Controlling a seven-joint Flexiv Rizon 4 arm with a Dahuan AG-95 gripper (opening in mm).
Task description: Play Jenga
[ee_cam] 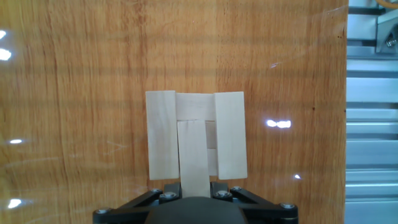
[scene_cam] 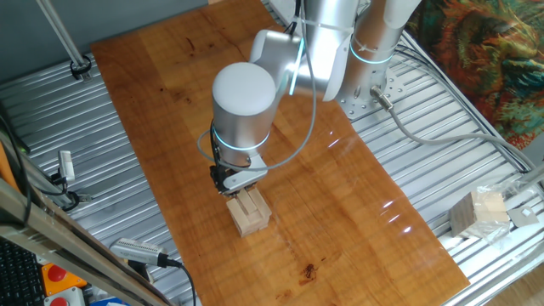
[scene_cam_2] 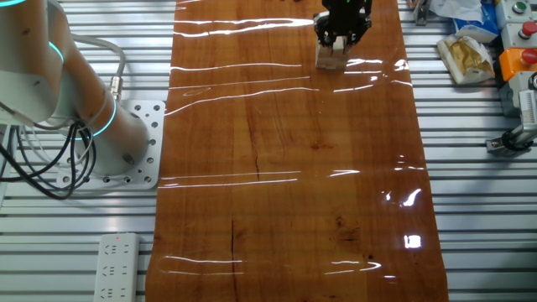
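Observation:
The Jenga stack point(ee_cam: 161, 134) is a small squat pile of pale wooden blocks on the brown wooden tabletop. It also shows in one fixed view point(scene_cam: 252, 214) and at the far end of the board in the other fixed view point(scene_cam_2: 331, 55). From the hand view, two top blocks lie side by side with a gap between them. A slim middle block point(ee_cam: 193, 152) runs along that gap and back between my fingers. My gripper point(ee_cam: 193, 188) is directly over the stack, shut on this middle block. It also shows in both fixed views point(scene_cam: 239, 184) point(scene_cam_2: 341, 32).
The wooden board point(scene_cam: 340, 212) lies on a ribbed metal table. A pale block cube wrapped in clear plastic point(scene_cam: 478, 212) sits off the board to the right. A power strip point(scene_cam_2: 116, 267), cables and the arm's base point(scene_cam_2: 126, 155) lie beside the board.

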